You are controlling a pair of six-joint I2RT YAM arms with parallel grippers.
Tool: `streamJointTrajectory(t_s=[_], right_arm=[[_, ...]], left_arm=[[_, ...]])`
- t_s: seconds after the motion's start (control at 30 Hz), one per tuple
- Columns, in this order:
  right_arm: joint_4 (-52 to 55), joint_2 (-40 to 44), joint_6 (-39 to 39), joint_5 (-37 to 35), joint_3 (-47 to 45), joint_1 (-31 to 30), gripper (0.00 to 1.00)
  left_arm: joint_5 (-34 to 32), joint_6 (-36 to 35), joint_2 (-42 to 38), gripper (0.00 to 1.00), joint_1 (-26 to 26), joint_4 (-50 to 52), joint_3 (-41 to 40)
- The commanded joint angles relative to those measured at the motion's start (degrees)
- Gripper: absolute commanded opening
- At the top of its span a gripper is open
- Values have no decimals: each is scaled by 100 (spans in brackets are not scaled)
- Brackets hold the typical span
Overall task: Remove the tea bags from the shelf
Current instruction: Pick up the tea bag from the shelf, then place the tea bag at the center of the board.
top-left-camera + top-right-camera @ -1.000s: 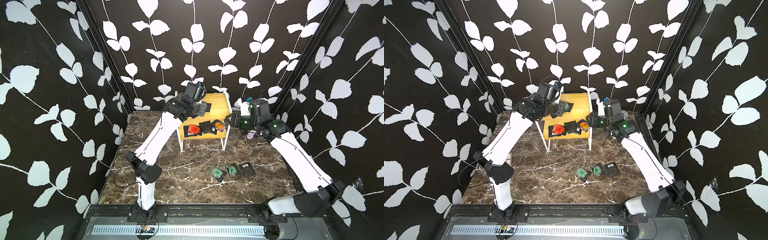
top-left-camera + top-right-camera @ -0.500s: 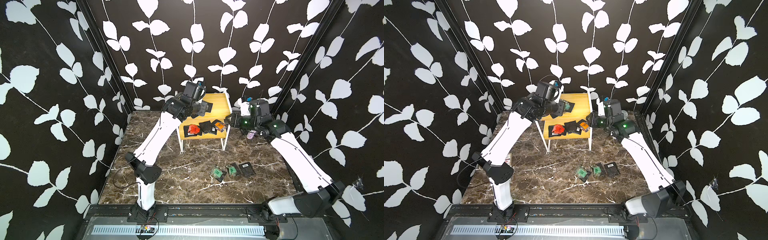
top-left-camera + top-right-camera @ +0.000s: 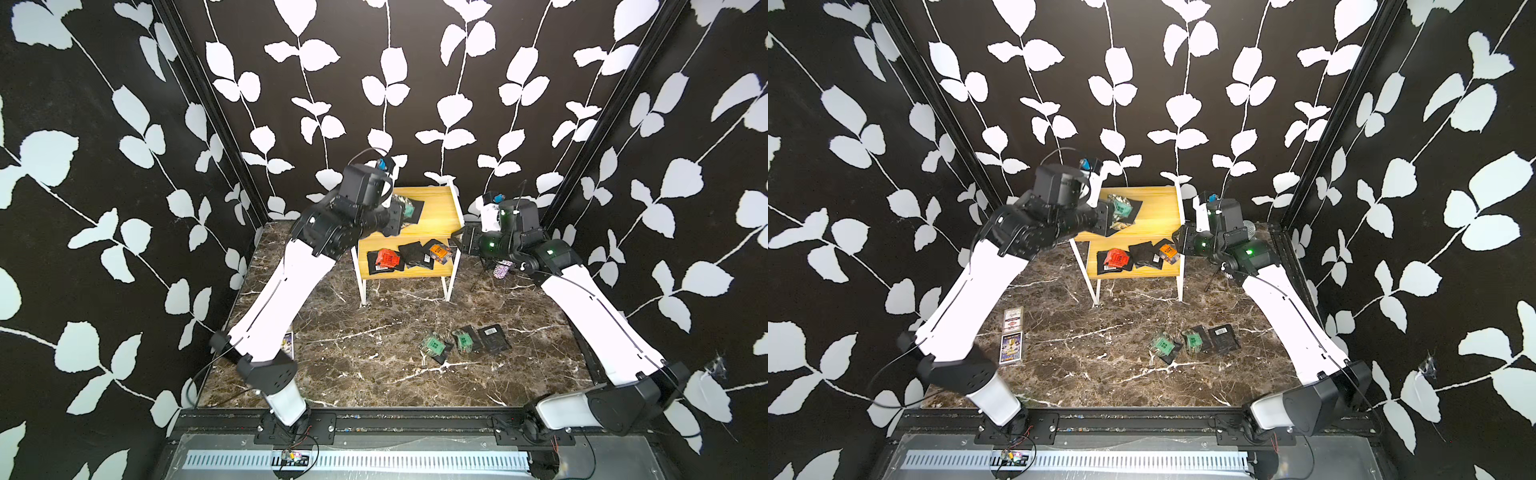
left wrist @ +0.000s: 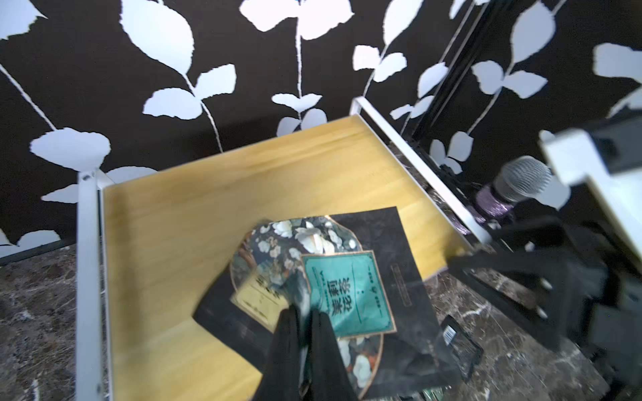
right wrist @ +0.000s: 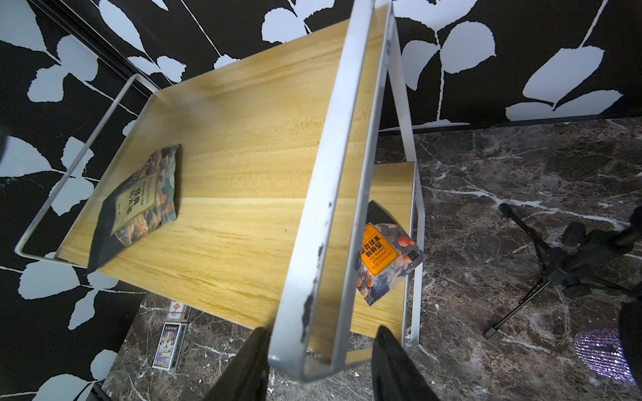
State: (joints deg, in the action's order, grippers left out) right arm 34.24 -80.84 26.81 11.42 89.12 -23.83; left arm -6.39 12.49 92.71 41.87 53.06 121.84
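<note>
Tea bags point(image 3: 415, 255) on shelf point(image 3: 436, 208); left gripper point(image 4: 304, 317) pinches green one point(image 4: 349, 295); right gripper point(image 5: 321, 350) straddles frame.

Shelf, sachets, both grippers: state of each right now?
shelf: upright, right gripper astride its white side rail, fingers either side, contact unclear.
left gripper: shut on green-label tea bag, held above the top board.
yellow-label tea bag: lying on the top board.
red-label tea bag, orange-label tea bag: on the lower board.
three tea bags: off the shelf, on the table.
</note>
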Motion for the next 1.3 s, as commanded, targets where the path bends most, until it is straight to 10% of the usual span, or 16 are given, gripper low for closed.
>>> streamJointTrajectory(t_s=[0.0, 0.63, 1.27], right_arm=[[-51, 28, -26, -176, -122, 63, 48], [-137, 110, -62, -244, -246, 72, 48], [-117, 7, -106, -257, -172, 81, 48]], left_arm=[[105, 64, -585, 0, 170, -377, -719], [157, 481, -2981, 0, 935, -2573, -6014], [216, 899, -2459, 0, 1009, -3840, -8252]])
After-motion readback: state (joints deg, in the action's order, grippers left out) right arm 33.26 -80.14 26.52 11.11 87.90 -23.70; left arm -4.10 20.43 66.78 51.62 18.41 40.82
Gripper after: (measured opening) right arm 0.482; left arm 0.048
